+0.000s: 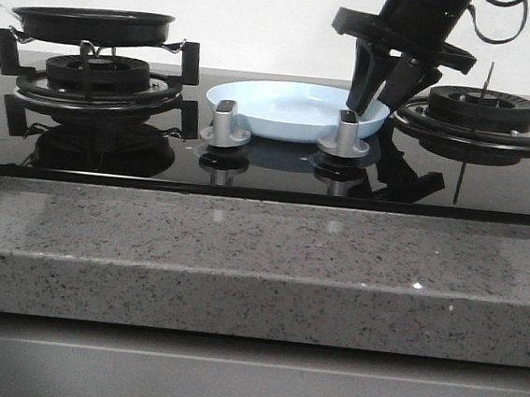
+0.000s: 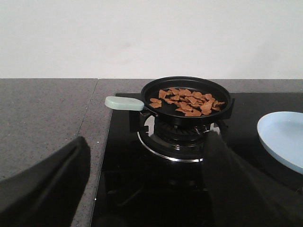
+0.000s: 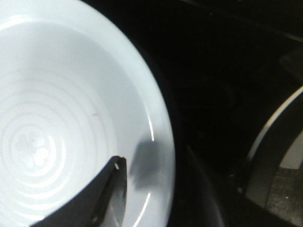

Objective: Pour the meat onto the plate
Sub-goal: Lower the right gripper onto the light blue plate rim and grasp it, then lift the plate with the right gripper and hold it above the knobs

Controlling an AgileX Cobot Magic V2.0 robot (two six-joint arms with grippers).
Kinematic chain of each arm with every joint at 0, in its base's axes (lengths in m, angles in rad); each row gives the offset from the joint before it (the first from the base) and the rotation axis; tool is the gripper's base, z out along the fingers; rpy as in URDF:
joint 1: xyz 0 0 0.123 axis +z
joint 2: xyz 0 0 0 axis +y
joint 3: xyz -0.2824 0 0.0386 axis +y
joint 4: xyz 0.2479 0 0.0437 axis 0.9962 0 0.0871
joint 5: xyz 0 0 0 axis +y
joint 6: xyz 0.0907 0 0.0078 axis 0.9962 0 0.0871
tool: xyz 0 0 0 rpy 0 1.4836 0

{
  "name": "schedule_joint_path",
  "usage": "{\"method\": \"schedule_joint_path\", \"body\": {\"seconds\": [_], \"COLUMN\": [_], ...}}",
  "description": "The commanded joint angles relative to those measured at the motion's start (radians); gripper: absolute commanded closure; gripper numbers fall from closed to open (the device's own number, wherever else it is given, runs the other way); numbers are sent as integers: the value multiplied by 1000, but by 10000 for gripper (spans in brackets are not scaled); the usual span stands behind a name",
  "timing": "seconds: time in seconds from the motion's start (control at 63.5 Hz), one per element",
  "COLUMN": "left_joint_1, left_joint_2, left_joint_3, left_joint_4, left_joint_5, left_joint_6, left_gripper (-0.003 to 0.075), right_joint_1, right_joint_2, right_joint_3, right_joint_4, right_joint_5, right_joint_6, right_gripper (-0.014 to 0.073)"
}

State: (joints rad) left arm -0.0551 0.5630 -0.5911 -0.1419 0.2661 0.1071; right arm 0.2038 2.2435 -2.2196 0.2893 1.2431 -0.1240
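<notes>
**Right tool at the plate's rim, meat waiting in the pan**

The right tool (image 1: 380,97) hangs over the near-right rim of the plate (image 1: 292,107), fingers spread apart, one inside the rim and one outside. It grips nothing; whether a fingertip touches the plate I cannot tell. The left tool (image 2: 142,189) is wide open too, empty, well back from the frying pan (image 2: 187,97) and facing its pale green handle (image 2: 124,103). The meat (image 2: 187,100) lies heaped in that pan on the left burner (image 1: 98,75); the plate sits bare between the two burners on the black hob. By my reading, the step is steadying the plate: close squarely on the rim, avoid levering it up, then take the handle firmly before tilting.
</notes>
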Motion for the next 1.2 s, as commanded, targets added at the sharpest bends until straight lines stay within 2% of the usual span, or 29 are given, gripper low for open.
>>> {"method": "schedule_joint_path", "body": {"seconds": [0.0, 0.126, 0.189, 0.299, 0.378, 0.425, 0.788, 1.181], "left_joint_1": [-7, -7, -7, -7, -7, -7, -7, -7], "left_joint_2": [7, 7, 7, 7, 7, 7, 7, 7], "left_joint_3": [-40, -40, -40, -40, -40, -40, -40, -40], "left_joint_4": [-7, -7, -7, -7, -7, -7, -7, -7], "left_joint_5": [-81, -81, -81, -81, -81, -81, -81, -81], "left_joint_6": [-8, -8, -8, -8, -8, -8, -8, -8], "left_gripper": [231, 231, 231, 232, 231, 232, 231, 232], "right_joint_1": [3, 3, 3, 3, 3, 3, 2, 2], "right_joint_2": [-63, -63, -63, -63, -63, -63, -98, -287], "right_joint_3": [-33, -33, -33, -33, -33, -33, -84, -77], "right_joint_4": [30, 30, 29, 29, 29, 29, 28, 29], "right_joint_5": [38, 44, 47, 48, 49, 54, 97, 101], "right_joint_6": [-16, -16, -16, -16, -16, -16, 4, 106], "right_gripper": [274, 279, 310, 445, 603, 665, 652, 652]}}
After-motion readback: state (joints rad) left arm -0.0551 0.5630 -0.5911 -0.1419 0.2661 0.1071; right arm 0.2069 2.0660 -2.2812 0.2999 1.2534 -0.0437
